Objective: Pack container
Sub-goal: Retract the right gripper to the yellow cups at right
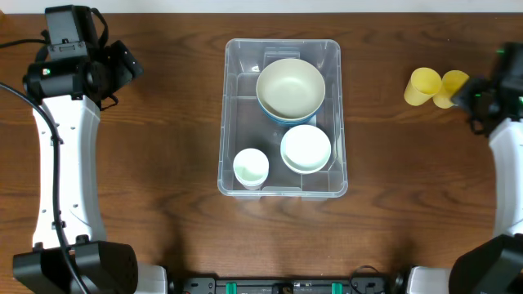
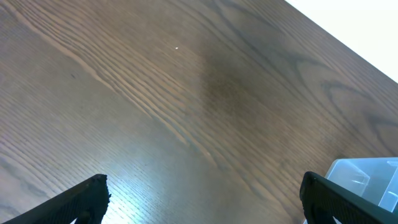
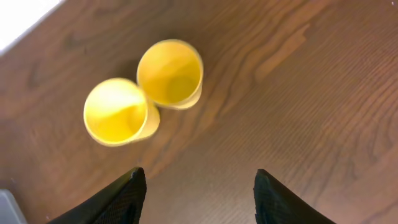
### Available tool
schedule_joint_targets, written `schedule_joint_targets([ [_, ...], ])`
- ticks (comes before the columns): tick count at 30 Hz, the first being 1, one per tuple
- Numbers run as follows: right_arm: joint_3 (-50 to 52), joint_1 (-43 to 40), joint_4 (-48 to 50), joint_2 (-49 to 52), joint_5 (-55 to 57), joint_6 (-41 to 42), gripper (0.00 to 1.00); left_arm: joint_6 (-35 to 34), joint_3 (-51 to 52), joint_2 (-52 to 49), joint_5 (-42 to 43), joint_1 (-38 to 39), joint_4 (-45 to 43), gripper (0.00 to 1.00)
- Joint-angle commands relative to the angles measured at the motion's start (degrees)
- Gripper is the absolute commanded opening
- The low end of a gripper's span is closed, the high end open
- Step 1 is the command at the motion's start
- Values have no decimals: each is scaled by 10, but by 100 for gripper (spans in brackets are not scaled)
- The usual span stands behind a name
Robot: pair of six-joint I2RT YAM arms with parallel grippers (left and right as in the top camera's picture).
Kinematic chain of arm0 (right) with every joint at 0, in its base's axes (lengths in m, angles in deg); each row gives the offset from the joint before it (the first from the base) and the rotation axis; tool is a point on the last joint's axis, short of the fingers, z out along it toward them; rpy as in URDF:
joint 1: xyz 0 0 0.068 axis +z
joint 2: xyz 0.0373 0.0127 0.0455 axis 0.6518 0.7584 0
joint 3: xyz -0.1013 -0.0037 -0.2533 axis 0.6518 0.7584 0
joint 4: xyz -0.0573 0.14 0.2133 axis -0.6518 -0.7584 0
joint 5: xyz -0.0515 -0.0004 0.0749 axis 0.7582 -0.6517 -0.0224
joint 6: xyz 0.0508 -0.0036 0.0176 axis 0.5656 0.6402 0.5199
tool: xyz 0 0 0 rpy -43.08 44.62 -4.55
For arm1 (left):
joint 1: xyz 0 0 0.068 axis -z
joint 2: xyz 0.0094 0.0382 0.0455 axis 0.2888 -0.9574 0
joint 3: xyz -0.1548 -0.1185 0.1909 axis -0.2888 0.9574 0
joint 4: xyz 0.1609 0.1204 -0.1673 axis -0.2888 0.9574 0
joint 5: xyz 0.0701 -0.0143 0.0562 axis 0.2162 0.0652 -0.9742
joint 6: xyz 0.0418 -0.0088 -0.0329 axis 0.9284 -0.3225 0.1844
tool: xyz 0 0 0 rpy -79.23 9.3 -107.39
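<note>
Container [image 1: 242, 114] sits mid-desk, long side running away from the robot base, between the two arms. Its corner shows at the lower right edge of the left wrist view [image 2: 367, 177].

Inside it:
- large cream bowl [image 1: 290, 88] at the far end, nested on something with a blue rim
- medium white bowl [image 1: 306, 148] near right, just beside the big one
- small white cup [image 1: 251, 167] near left, upright

Two yellow cups on the desk [image 1: 163, 163] far right, outside the container, mouths up and pressed side by side: one [image 3: 116, 112], the other [image 3: 170, 73].

Left tool [image 2: 205, 205]: jaws spread wide, only bare wood between them, holding nothing. It's over the far left of the desk, well apart from the container.

Right tool [image 3: 199, 199]: jaws apart, nothing gripped. It hovers just short of the yellow cups, not touching them. In the overhead view it sits at the right edge [image 1: 482, 98], right beside the cup pair.
</note>
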Motion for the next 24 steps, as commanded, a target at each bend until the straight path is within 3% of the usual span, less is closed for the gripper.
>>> schedule_joint_targets([
  [1, -4, -30, 14, 11, -67, 26, 57, 1, -5, -5, -10, -2, 2, 98],
  [24, -4, -52, 135, 171, -71, 86, 54, 1, -5, -5, -9, -2, 2, 98],
])
